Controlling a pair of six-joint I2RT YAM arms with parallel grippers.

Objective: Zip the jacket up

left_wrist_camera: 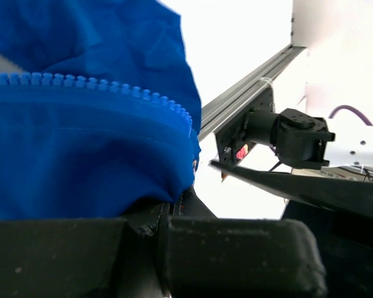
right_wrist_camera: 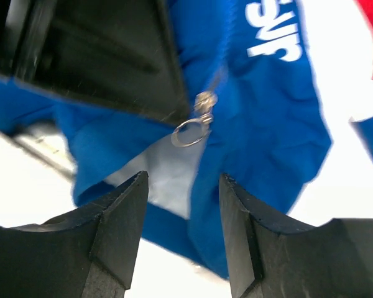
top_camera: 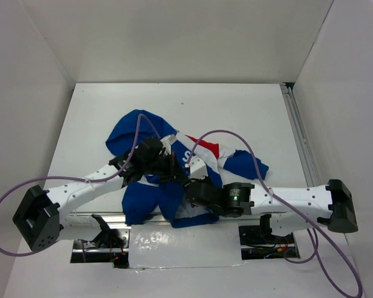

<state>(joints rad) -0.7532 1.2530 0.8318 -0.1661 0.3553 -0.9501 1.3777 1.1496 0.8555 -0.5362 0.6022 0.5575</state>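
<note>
The jacket (top_camera: 140,208) lies crumpled in soft blue folds at the near middle of the white table (top_camera: 236,112). Its moulded blue zipper teeth (left_wrist_camera: 99,84) run in a curved row, and a metal ring pull (right_wrist_camera: 191,129) hangs from the slider. The left gripper (left_wrist_camera: 166,214) is closed, pinching blue fabric below the teeth. The right gripper (right_wrist_camera: 183,186) is parted and empty, just short of the ring pull.

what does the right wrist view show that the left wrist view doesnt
Only the right wrist view: the zipper pull with its metal ring, the white lettering, and the open right claw just short of the pull, not touching it.
Only the left wrist view: the row of zipper teeth.
Both: the blue jacket, and likely the left claw, shut on a fold of it.
</note>
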